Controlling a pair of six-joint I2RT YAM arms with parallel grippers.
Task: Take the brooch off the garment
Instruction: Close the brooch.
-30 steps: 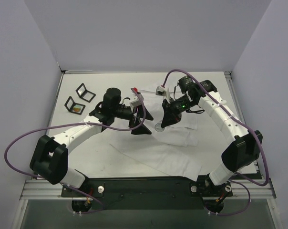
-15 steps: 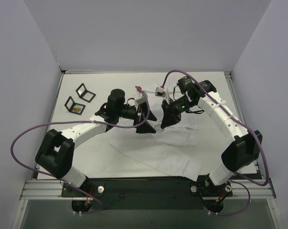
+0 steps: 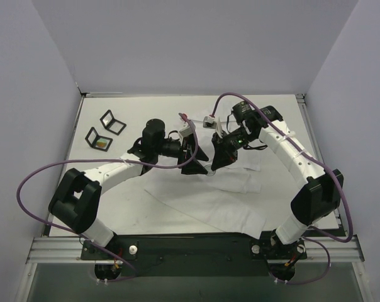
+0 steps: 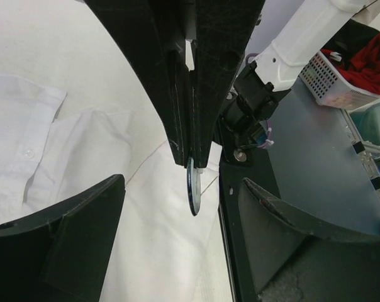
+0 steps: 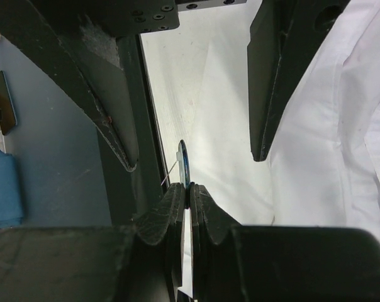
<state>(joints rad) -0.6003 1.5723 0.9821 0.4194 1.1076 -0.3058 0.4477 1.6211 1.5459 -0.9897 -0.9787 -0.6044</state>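
Pressed together at the right pincer (image 5: 189, 187), fingertips pinching the rim of a small round disc brooch (image 4: 193, 189) with a bluish edge, turned edge-on to both wrist cameras. Just beyond those closed tips, most of the disc bare and sticking out. Beside the disc, a thin wire-like pin, too fine to follow; impossible to tell whether through the cloth or free of it.

Spread wide at the left pincer (image 4: 182, 181), one black finger on each side of the brooch and of the right pincer's closed tips, touching neither. Tip to tip with the right pincer in the overhead view, head-on near the middle of the table.

Under both pincers, and spreading from there toward the arm bases: the large white thin-fabric collared shirt, the garment (image 3: 221, 211), rumpled on the white tabletop (image 3: 146, 113). In the left wrist view, a small white button (image 4: 29, 153) on a folded edge of the shirt, outside the left pincer's spread fingers.

Well off to the outer side of the left pincer, toward the table's far left corner: two small black-framed square cases (image 3: 112, 121), open and apart from the shirt, one with something orange inside.
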